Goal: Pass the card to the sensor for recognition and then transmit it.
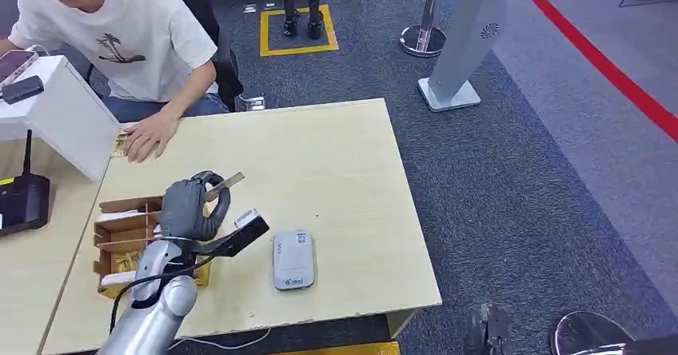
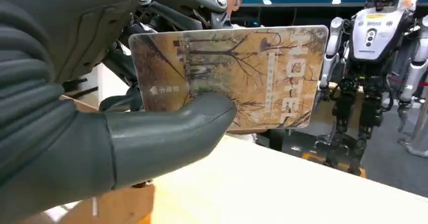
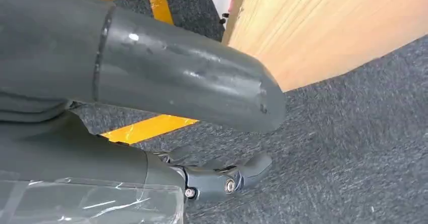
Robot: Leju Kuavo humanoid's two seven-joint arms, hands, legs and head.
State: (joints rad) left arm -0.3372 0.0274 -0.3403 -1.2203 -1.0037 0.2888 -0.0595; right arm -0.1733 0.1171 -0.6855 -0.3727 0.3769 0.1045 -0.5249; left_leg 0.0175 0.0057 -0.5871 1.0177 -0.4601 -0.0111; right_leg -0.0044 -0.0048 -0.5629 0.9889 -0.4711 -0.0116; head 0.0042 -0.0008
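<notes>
Card pinched in left hand fingers | sensor beside | right hand fingers empty, apart

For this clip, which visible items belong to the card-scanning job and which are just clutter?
Job: card pinched in left hand; grey sensor; cardboard card box.
Clutter: black router; white box; phone on it.

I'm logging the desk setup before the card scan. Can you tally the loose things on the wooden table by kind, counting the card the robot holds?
Card, held in the left hand: 1
Grey card sensor: 1
Cardboard card box: 1
Gold packet, under the person's hand: 1
Total: 4
</notes>
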